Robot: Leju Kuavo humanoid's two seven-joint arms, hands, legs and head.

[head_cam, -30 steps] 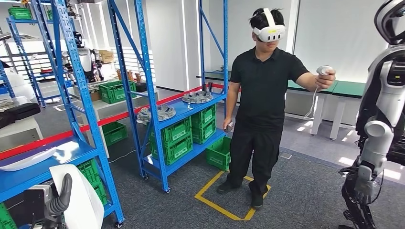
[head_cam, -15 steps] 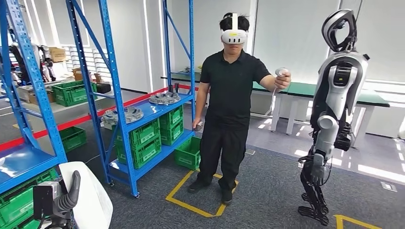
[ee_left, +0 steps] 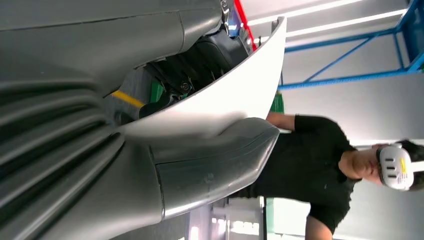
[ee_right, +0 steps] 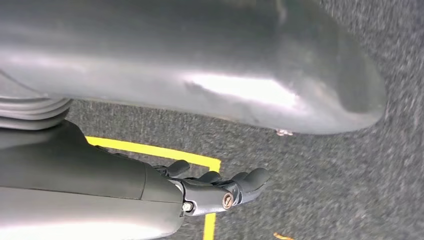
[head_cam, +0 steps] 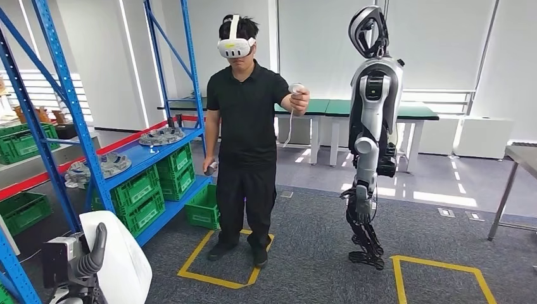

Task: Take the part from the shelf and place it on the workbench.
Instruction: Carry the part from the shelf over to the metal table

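A smooth white curved shell part [head_cam: 117, 259] is held by the left hand [head_cam: 85, 259] low at the left of the head view, its thick grey thumb [head_cam: 95, 250] laid up against the near face of the part. In the left wrist view the same white part [ee_left: 225, 95] is seen gripped, the grey thumb [ee_left: 215, 155] pressed along one side of it; how the darker fingers lie on the other side cannot be told. The left arm is kept bent, with the hand raised in front of the body and the part carried upright, clear of the blue steel shelf rack [head_cam: 69, 114] that stands just beside it. The right hand [ee_right: 220, 192] is seen in the right wrist view, hanging down over the dark grey carpet floor [ee_right: 320, 175] and a yellow taped floor marking [ee_right: 165, 150]; nothing is held in it, and its dark fingers [ee_right: 250, 180] are loosely extended with a slight curl. On the rack, round grey metal castings [head_cam: 104, 166] lie on the blue shelf board above green plastic crates [head_cam: 136, 193]. A person in black clothes with a white headset [head_cam: 247, 126] stands in a yellow floor square, a controller raised in one hand. A second silver and black humanoid robot [head_cam: 370, 126] stands beside the person, and a green-topped counter [head_cam: 354, 109] is placed against the far wall behind them.
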